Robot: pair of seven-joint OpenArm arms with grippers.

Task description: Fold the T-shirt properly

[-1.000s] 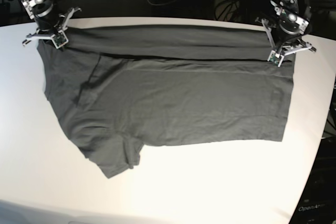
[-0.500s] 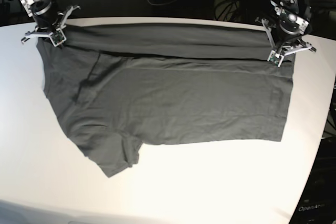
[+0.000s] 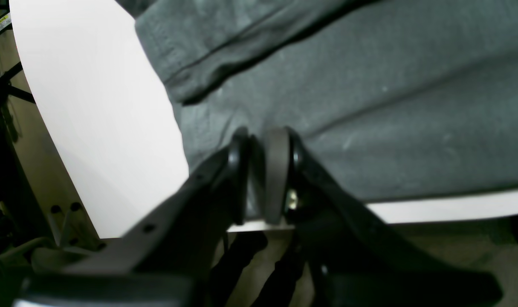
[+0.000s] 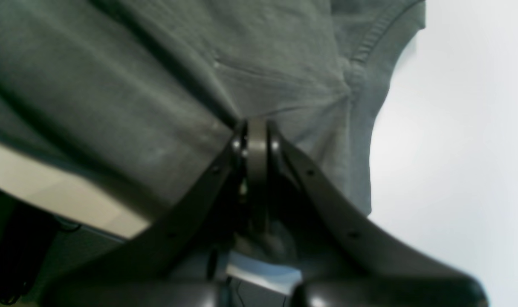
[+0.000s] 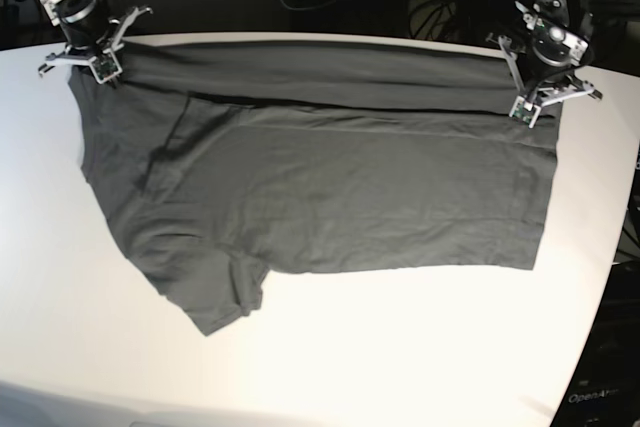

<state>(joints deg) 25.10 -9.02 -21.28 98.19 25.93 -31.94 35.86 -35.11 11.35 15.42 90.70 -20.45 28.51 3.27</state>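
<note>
Right claw (image 5: 100, 67) farther back, T-shirt (image 5: 330, 187) tauter.

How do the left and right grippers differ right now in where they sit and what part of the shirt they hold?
The left gripper pinches the T-shirt at its hem-end corner on the base view's right; the right gripper pinches the collar end on that view's left. The right one sits nearer the table's far edge. Both are shut on fabric.
</note>
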